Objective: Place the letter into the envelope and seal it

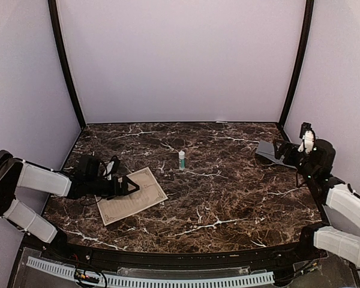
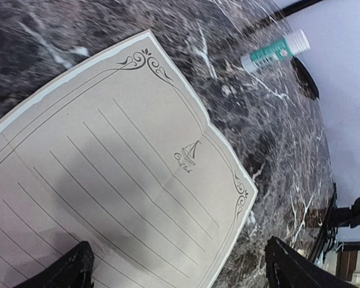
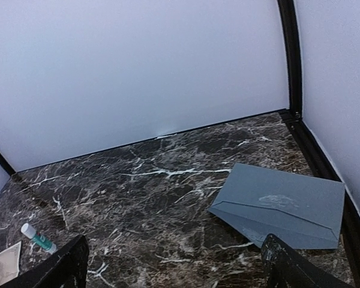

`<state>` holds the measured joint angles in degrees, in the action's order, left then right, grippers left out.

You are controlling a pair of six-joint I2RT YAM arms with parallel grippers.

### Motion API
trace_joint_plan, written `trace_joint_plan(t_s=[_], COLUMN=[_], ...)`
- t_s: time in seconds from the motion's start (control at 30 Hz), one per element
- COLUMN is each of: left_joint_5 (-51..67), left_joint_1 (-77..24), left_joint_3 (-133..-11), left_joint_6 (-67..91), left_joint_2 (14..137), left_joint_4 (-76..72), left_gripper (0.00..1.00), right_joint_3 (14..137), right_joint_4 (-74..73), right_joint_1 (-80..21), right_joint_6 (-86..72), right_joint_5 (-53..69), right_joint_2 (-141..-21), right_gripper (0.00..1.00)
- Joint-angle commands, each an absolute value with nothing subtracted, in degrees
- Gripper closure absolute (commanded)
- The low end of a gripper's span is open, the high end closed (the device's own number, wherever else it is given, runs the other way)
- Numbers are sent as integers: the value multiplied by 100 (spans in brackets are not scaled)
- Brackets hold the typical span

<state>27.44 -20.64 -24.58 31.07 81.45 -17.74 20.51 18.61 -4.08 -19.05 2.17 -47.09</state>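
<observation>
The letter (image 1: 132, 195) (image 2: 126, 180) is a cream-tan sheet with a curly printed border, ruled lines and a tiny sailboat drawn near the middle of one short edge. It's lying flat, face up and turned at an angle, near-left of the glue stick (image 1: 182, 159) and clearly apart from it. The envelope (image 1: 269, 151) (image 3: 282, 204) is slate grey, long and flat, with a pale smudgy emblem on top. It sits well off to the glue stick's right, about level with it.

Soft, even light leaves the walls (image 1: 180, 60) bright and the marble table (image 1: 228, 198) dark. A diffuse grey shadow crosses the letter (image 2: 126, 180) in the left wrist view.
</observation>
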Motion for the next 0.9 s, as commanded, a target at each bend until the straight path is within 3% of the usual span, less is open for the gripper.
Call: trace_joint_plan(t_s=[0.0,0.27,0.43,0.67,0.87], left_joint_5=[3044,3078,2511,1075,1248], left_joint_1=[-2834,-4098,-4726,-4737,-4182], left_joint_3=[-2251,-2823,-3384,-3673,-2907], left_joint_6=[3312,3736,3735,4131,5195], left_joint_2=[8373,8944,8822,7599,6774], left_joint_4=[-1073,-1723,-1650,-148,622], left_gripper=[1,1,2,1,1], right_joint_3=[2592,2946,2901,3037,3167], right_joint_4=[1039,407,509,478,378], right_joint_1=[-912,-1673,-2218,-3092,-4096], right_joint_6=[-1857,-2158,-2593,-3280,-4170], right_joint_5=[771,1355,1523,1654,1446], right_joint_2=[-4774,-4873,-4985,-5511,-6103], right_gripper=[4,4,4,7,11])
